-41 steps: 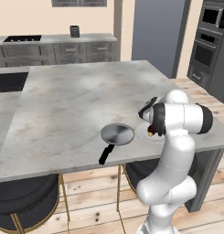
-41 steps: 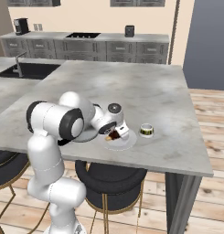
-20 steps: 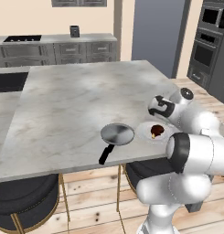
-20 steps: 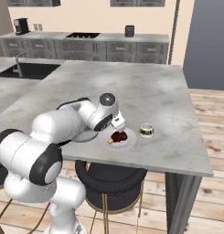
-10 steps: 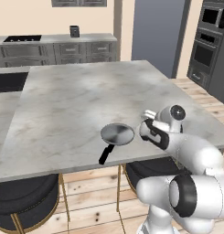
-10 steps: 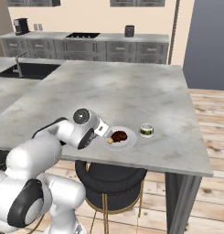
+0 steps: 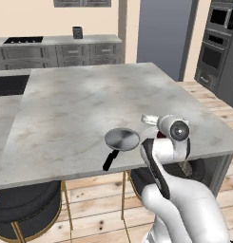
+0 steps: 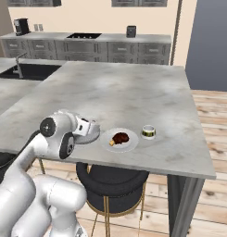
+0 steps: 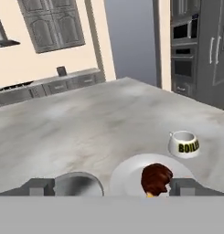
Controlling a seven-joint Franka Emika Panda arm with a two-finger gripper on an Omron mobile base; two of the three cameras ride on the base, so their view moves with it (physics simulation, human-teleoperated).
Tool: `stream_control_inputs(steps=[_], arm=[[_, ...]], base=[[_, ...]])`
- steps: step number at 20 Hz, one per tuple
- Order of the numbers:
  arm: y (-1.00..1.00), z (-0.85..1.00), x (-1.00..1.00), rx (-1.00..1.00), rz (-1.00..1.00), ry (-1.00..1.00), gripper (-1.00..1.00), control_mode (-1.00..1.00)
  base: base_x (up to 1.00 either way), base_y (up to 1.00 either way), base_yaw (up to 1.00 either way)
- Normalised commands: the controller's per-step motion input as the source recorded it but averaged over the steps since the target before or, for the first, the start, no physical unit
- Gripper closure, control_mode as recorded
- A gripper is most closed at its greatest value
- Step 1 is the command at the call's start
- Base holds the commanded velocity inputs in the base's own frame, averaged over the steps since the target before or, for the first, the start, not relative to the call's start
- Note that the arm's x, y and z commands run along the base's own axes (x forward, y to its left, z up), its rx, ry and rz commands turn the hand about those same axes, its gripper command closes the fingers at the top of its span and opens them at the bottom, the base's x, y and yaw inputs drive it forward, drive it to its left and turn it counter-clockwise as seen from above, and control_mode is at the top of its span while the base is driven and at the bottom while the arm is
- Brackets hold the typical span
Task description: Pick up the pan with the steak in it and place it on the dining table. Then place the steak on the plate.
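i see the steak (image 8: 120,137) lying on the plate (image 8: 129,145), and the pan (image 7: 121,138) sits empty on the dining table (image 7: 89,104) just beside the plate. so i judge both steps are done and the job is at its end. my gripper (image 9: 111,187) is spread wide and holds nothing; its two dark tips stand far apart in the hand view, one near the pan and one near the plate. the next move, i think, is only to pull the arm up and away without bumping the plate or the little cup (image 8: 148,132).

the right base view shows the steak and plate in full, with the cup just past them. in the left base view the arm blocks the plate, and i catch only a tiny dark red bit of the meat, but this view shows the whole pan and its black handle (image 7: 110,160) pointing to the table edge. the hand view shows letters on the cup that are too small in the other view.
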Motion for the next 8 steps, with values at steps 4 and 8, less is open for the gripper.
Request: stream_control_inputs(steps=[4,8], arm=[[0.17,0.06,-0.65,-0.11,0.00,-0.50,-1.00,-1.00],[0.21,0.03,-0.55,-0.07,-0.01,-0.50,-1.00,-1.00]], base=[[0.00,0.00,0.00],[0.00,0.00,0.00]])
